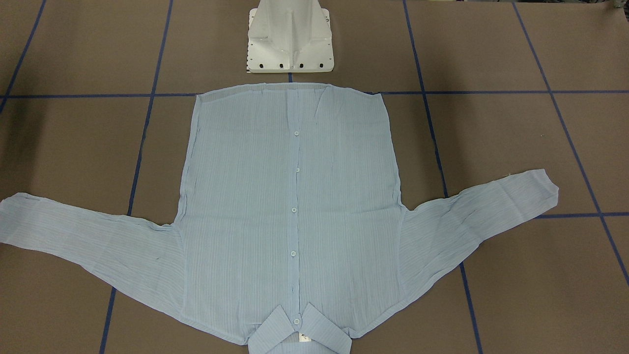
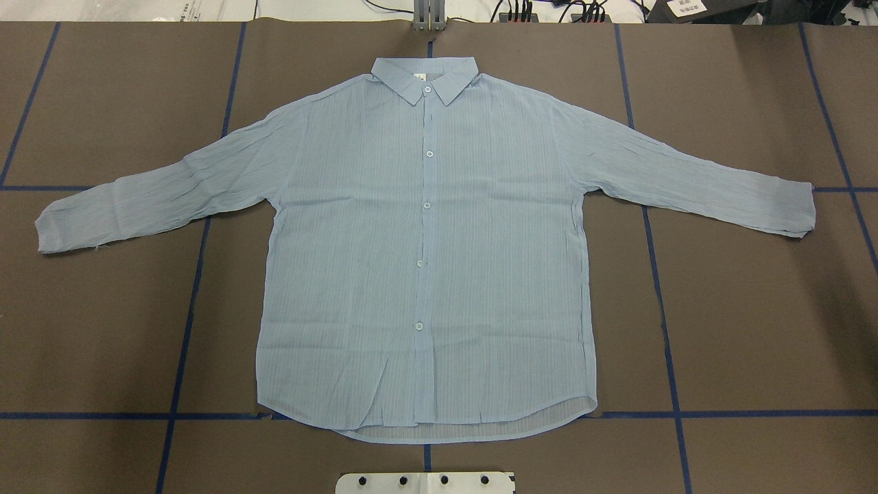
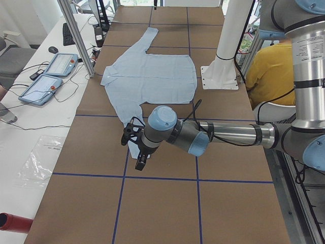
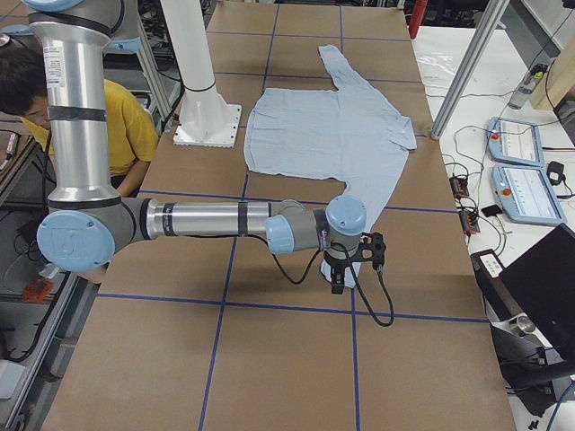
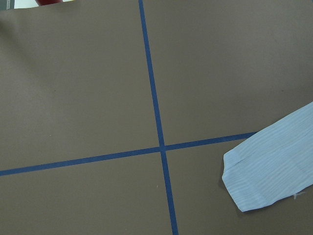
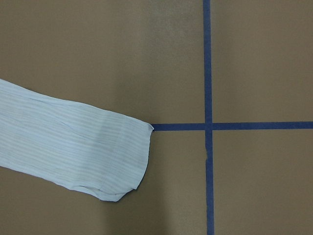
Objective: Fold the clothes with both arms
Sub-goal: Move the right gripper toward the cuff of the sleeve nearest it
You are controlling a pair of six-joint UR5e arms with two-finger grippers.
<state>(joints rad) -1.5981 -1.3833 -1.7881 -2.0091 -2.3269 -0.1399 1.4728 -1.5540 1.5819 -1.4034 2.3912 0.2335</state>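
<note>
Soft, even light, probably from above, falls on the brown paper-covered table [image 2: 754,309], so the thin light blue striped shirt [image 2: 425,240] throws almost no shadow and its stripes and buttons stay sharp. Dim, blurry shadows lie near the table's side edges in the front-facing and overhead views. The side views are brighter, and the white desk [image 3: 20,147] looks nearly washed out.

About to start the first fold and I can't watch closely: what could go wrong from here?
1. Both cuffs sit off-centre in the wrist views, left cuff low right, right cuff at the left; a straight descent would likely hit bare table.
2. The shirt looks thin and creased, so a pinch may catch one layer only.
3. The back hem pokes past the front, so folds may end uneven.
</note>
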